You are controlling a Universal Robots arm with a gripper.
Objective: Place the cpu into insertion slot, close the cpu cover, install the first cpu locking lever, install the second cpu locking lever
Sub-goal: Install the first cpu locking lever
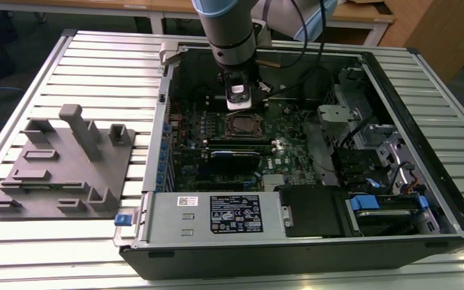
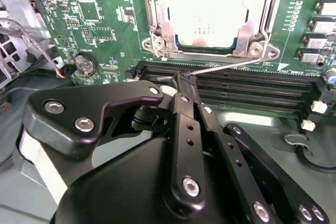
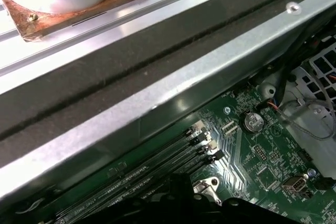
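Item 1. Computer case (image 1: 296,260), side open, lying flat on a slatted metal table (image 1: 103,54). It takes up the centre and right of the exterior view.

Item 2. Green motherboard (image 2: 105,3) inside the case.

Item 3. Insertion slot (image 1: 227,127), just above the centre of the exterior view and directly under the arm.

Item 4. The cpu (image 2: 210,11), seated in the slot with its silver-grey top facing up.

Item 5. The cpu cover (image 2: 160,24), lying down over the cpu. Its silvery frame runs round the chip's edges and the chip shows through the opening.

Item 6. Gripper (image 2: 184,80), coming down from the top centre of the exterior view (image 1: 240,107). The fingers are drawn narrow and pinch the end of a thin wire locking lever (image 2: 226,67).

Item 7. The lever runs from the fingertips along the near edge of the socket, just beside the long black memory slots (image 2: 252,90). I cannot tell which of the two levers it is.

Item 8. Coin battery (image 2: 84,63), on the board, well apart from the socket. It also appears in the first wrist view (image 3: 253,121).

Item 9. Silver power supply (image 1: 215,214) with a white label, lower centre of the exterior view.

Item 10. Grey fixture block (image 1: 63,163) with upright pegs, on the table at the left of the exterior view, outside the case.
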